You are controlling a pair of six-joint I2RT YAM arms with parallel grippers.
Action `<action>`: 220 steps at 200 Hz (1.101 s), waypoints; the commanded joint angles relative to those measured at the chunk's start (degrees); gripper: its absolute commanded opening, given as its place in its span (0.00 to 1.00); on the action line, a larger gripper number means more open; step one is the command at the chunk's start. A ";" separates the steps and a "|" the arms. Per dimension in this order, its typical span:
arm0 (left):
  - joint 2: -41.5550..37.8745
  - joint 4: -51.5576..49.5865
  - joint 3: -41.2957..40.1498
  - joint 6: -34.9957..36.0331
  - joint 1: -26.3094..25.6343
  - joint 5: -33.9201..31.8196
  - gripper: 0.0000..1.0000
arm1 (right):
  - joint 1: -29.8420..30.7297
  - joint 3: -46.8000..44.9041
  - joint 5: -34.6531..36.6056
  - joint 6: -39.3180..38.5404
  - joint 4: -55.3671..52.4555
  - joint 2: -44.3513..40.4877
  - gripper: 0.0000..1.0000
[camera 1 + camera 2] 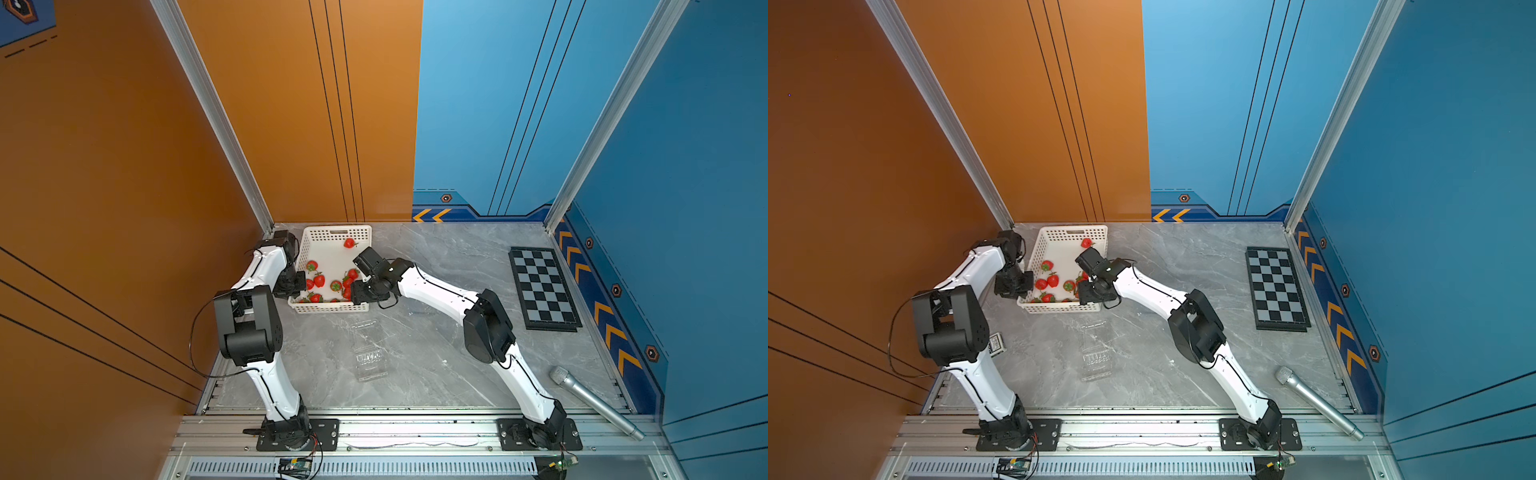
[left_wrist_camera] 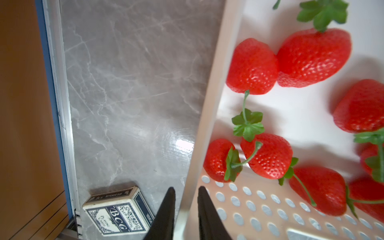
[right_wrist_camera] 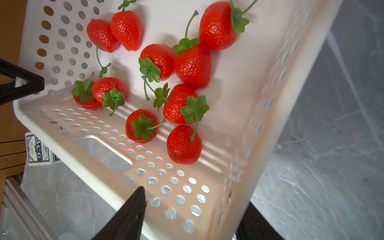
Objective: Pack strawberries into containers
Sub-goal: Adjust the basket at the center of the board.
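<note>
Your left claw (image 2: 186,188) sits right under its wrist camera, narrowed onto the side wall of the white basket (image 2: 209,104), with one finger inside and one outside. Your right claw (image 3: 197,197) stands wide across the basket's near corner; you cannot tell whether it grips. The strawberries (image 3: 192,66) lie inside the basket, most bunched toward its 6 o'clock end, with a single strawberry (image 1: 349,243) at 12 o'clock. The clear containers (image 1: 369,358) lie on the surface (image 1: 436,266), at 6 o'clock from the basket. A card box (image 2: 118,214) rests at the basket's 7 o'clock.
</note>
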 commanded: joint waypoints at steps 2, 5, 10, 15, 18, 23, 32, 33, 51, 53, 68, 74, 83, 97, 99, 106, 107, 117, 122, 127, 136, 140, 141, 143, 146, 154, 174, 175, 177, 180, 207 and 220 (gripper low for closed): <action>-1.35 -3.08 -1.98 -1.09 0.51 0.21 0.22 | 2.20 -0.45 -1.64 1.23 1.36 0.91 0.65; -1.46 -3.08 -2.10 -1.09 0.49 0.20 0.22 | 2.39 -0.53 -1.56 1.34 1.44 0.93 0.65; -1.77 -3.04 -2.33 -1.23 0.55 0.10 0.22 | 2.61 -0.63 -1.51 1.44 1.49 0.90 0.65; -2.10 -3.07 -2.58 -1.39 0.49 0.05 0.22 | 2.99 -0.79 -1.51 1.54 1.53 0.78 0.65; -2.34 -3.08 -2.70 -1.53 0.58 0.05 0.22 | 3.17 -0.87 -1.45 1.55 1.61 0.78 0.65; -2.89 -3.14 -3.00 -1.53 0.68 -0.13 0.22 | 3.47 -1.06 -1.33 1.55 1.62 0.61 0.65; -3.85 -3.16 -3.53 -2.10 1.01 -0.24 0.23 | 3.99 -1.61 -1.23 1.63 1.86 0.39 0.65; -4.03 -3.14 -3.62 -2.17 1.10 -0.31 0.23 | 4.06 -1.69 -1.23 1.68 1.92 0.26 0.65; -6.12 -3.21 -5.22 -3.82 2.87 0.35 0.23 | 4.80 -3.18 -2.03 2.25 3.12 -0.20 0.65; -6.31 -3.34 -5.39 -3.95 3.10 0.41 0.24 | 4.89 -3.36 -2.13 2.32 3.25 -0.25 0.65; -8.02 -3.99 -6.72 -4.67 4.05 0.72 0.24 | 5.55 -4.42 -2.52 2.77 4.00 -0.56 0.64; -8.80 -3.94 -7.39 -4.98 4.42 0.99 0.25 | 5.92 -4.86 -2.81 2.93 4.36 -0.64 0.64; -9.66 -3.92 -8.35 -5.29 4.89 1.33 0.26 | 6.46 -5.37 -3.07 3.04 4.74 -0.73 0.64; -10.26 -3.92 -9.41 -5.39 5.72 1.56 0.27 | 7.41 -5.89 -3.15 3.04 5.09 -0.89 0.63; -10.29 -3.92 -9.55 -5.40 5.86 1.55 0.28 | 7.50 -5.94 -3.18 3.04 5.11 -0.95 0.63; -10.30 -3.96 -9.92 -5.47 6.01 1.27 0.28 | 7.89 -6.14 -3.29 3.05 5.29 -1.04 0.63; -10.33 -3.94 -9.94 -5.48 6.02 1.23 0.28 | 7.99 -6.16 -3.31 3.09 5.30 -1.07 0.63; -10.28 -3.99 -10.13 -5.78 6.15 0.62 0.29 | 8.50 -6.43 -3.33 3.13 5.53 -1.24 0.63; -10.47 -3.92 -10.13 -6.04 6.16 0.50 0.31 | 8.75 -6.51 -3.21 3.10 5.62 -1.34 0.64; -10.57 -3.92 -10.00 -6.31 6.02 0.34 0.32 | 8.93 -6.60 -3.05 3.01 5.67 -1.48 0.64; -10.84 -3.92 -9.80 -6.75 6.02 -0.04 0.34 | 9.04 -6.77 -2.45 2.58 5.67 -1.75 0.66; -10.95 -3.93 -9.63 -6.80 5.97 -0.34 0.35 | 9.04 -7.01 -1.95 2.34 5.67 -1.95 0.67; -10.96 -3.92 -9.62 -6.85 6.00 -0.36 0.36 | 9.04 -7.07 -1.85 2.29 5.67 -1.96 0.68; -11.06 -3.92 -9.54 -6.88 5.95 -0.56 0.37 | 8.96 -7.16 -1.56 2.15 5.67 -2.05 0.68; -11.14 -3.92 -9.47 -6.96 5.87 -0.86 0.38 | 8.88 -7.28 -1.19 1.97 5.59 -2.25 0.69; -11.48 -3.93 -9.10 -6.98 5.66 -1.52 0.42 | 8.64 -7.77 -0.43 1.44 5.57 -2.73 0.70; -13.26 -3.84 -8.09 -7.03 4.90 -1.96 0.48 | 7.20 -9.25 1.10 0.32 5.43 -4.54 0.72; -13.35 -3.83 -8.01 -7.00 4.88 -1.92 0.48 | 7.11 -9.34 1.21 0.27 5.41 -4.66 0.72; -13.55 -3.87 -7.89 -7.01 4.75 -1.96 0.48 | 6.90 -9.44 1.36 0.07 5.38 -4.91 0.73; -13.93 -3.83 -7.66 -7.05 4.54 -1.97 0.49 | 6.69 -9.66 1.64 -0.14 5.32 -5.27 0.73; -16.76 -3.34 -6.36 -7.24 2.10 -2.59 0.52 | 4.56 -11.29 3.86 -2.52 4.26 -8.71 0.76; -17.89 -2.75 -6.56 -7.03 0.48 -2.42 0.54 | 3.66 -12.00 4.25 -3.55 3.90 -10.14 0.78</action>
